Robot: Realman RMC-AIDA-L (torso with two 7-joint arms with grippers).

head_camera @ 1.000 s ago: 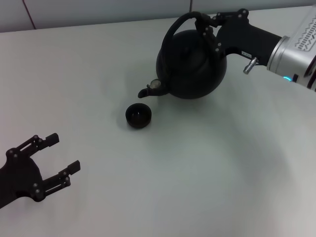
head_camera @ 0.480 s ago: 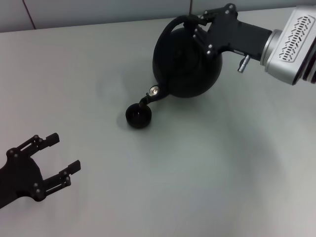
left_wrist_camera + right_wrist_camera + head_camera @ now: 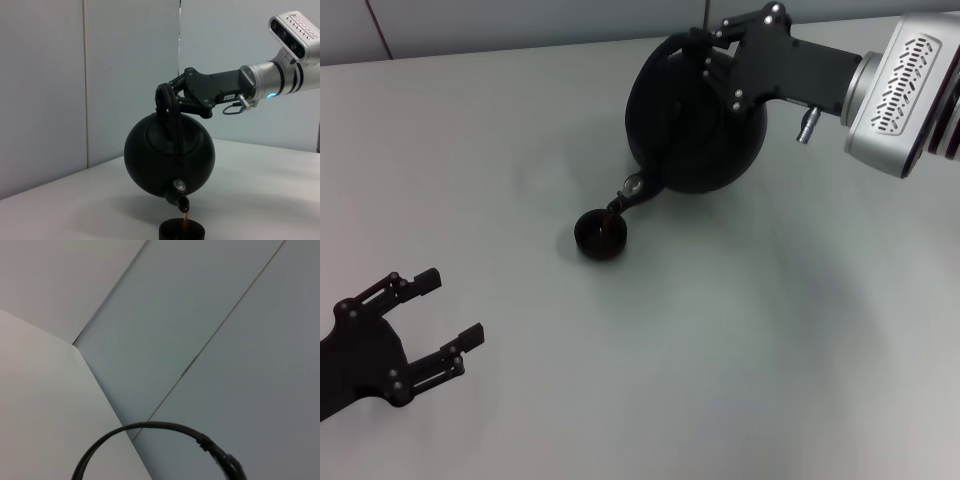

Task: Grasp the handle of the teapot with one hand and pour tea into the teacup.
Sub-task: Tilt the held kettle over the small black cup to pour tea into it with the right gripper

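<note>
Table (image 3: pixel 740 350): right end effector (image 3: pixel 705 55) holds handle (image 3: pixel 167 107), teapot (image 3: pixel 695 125) below.

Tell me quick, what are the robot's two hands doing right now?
Left gripper: open, holding nothing, low over the table.
Right gripper: shut on the handle, tipping the teapot so tea pours into the teacup.

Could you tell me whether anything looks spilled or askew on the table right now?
Nothing stands out. The right claw holds the teapot tipped, and a thin stream of tea falls straight into the teacup. No spill shows.
</note>
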